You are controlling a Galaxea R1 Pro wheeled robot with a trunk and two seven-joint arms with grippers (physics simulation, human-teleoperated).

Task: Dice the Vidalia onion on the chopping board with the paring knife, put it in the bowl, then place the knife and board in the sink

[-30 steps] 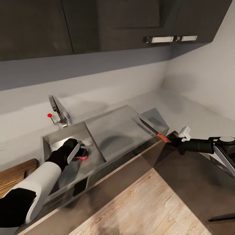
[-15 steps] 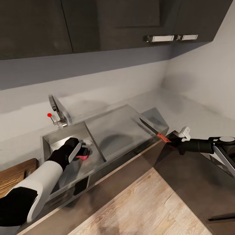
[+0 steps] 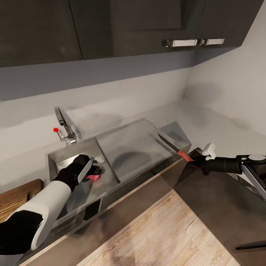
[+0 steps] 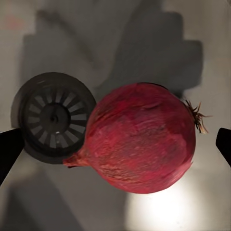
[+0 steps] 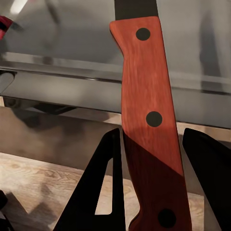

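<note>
The pinkish-red Vidalia onion lies on the floor of the sink, beside the round drain. My left gripper is lowered into the basin and open, its fingertips wide apart on either side of the onion and clear of it. My right gripper is shut on the reddish-brown handle of the paring knife. The knife's dark blade points out over the drainboard. The chopping board lies on the countertop left of the sink. The bowl is out of view.
A chrome faucet with a red-tipped lever stands behind the basin. The flat steel drainboard stretches right of it. Dark wall cabinets hang above, and a wall closes the corner at the right. Wood floor lies below the counter edge.
My left gripper has edged slightly lower and closer over the onion. The right arm and the knife have stayed still.
</note>
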